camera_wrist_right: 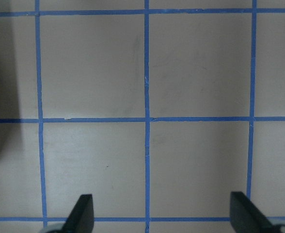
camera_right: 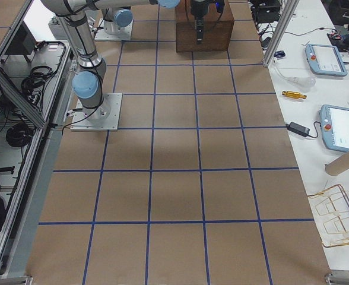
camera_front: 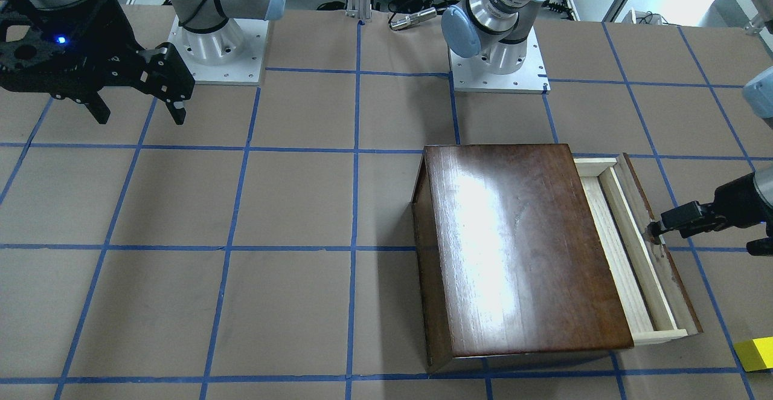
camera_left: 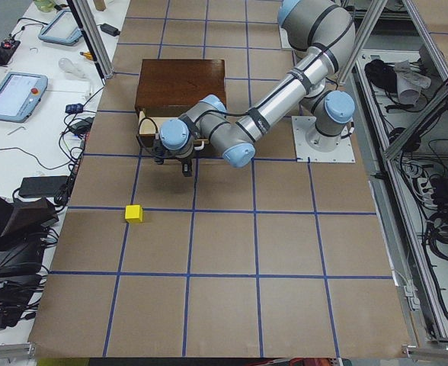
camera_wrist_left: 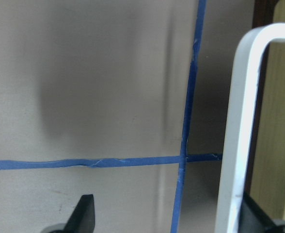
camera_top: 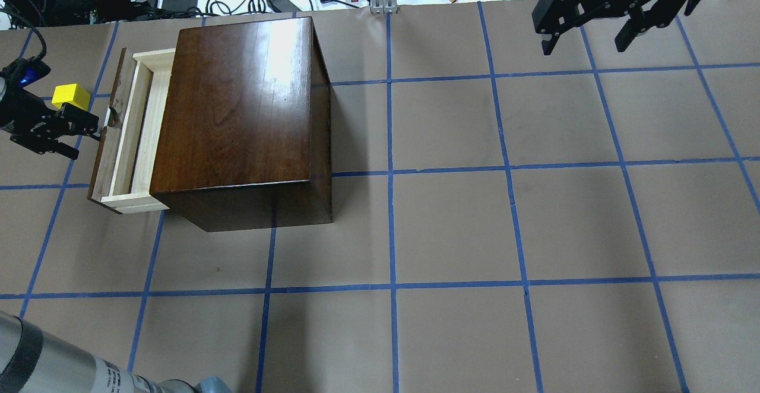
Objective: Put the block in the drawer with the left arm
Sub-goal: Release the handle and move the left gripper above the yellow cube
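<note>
Yellow is seen on the block (camera_top: 71,96), which lies on the paper-covered table (camera_top: 445,233) on the drawer side of the dark wooden box (camera_top: 237,102), a little apart from it and held by nothing. The drawer (camera_top: 142,135) is drawn partly out of the box, so that a narrow strip of its pale tray is uncovered. It is judged that this opening is meant for the block to be let down from above, though the strip looks hardly wide enough and more pulling may be needed. The left gripper (camera_top: 85,138) is placed low at the dark front panel, on the side away from the box, with its fingers spread. In the left wrist view the white handle (camera_wrist_left: 239,136) is seen between them, close to one finger, and no clamping is shown. This position is understood as work on the drawer, not as the pick. The right gripper (camera_top: 585,46) is held raised, well apart from the box on its opposite side, fingers open and empty, presumably so that the left arm is not hindered.
</note>
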